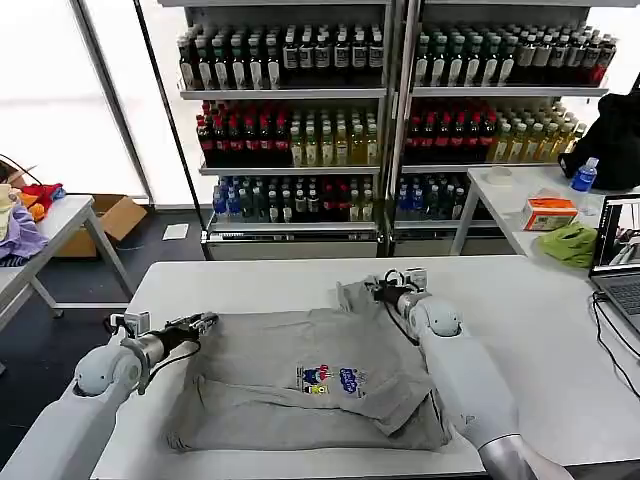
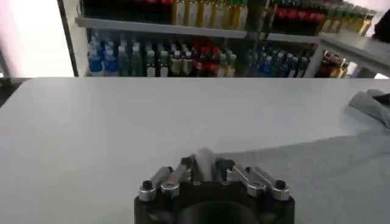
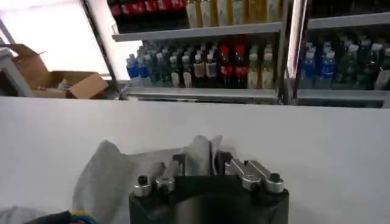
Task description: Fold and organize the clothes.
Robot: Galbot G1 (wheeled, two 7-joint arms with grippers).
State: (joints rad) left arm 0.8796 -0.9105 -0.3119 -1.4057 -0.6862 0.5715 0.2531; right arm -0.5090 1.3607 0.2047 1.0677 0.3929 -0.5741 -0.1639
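**Both claws pinched on the shirt's far corners, mid-fold**

Grey shirt [image 1: 310, 385] lies flat in the lower centre of the head view on the white table [image 1: 540, 330], chest print [image 1: 333, 380] facing up, near edge already partly doubled over. Long axis runs left-right across the frame.

Key relation as I read it: each arm owns one far corner. Shirt sits inboard and toward the bottom of the frame from both claws, so I'd expect the fold to pull toward the robot.

Left gripper [image 1: 203, 322] is at mid-left of the head view, on the shirt's upper-left corner. In the left wrist view the left gripper's fingers [image 2: 190, 165] are nearly closed with a small bump of grey fabric between them.

Right gripper [image 1: 378, 290] is at centre-right, on the raised upper-right corner. Right wrist view shows its fingers [image 3: 177, 165] narrow, with a fold of cloth standing up between them.

Both arms are equally near their own corners; neither is idle.
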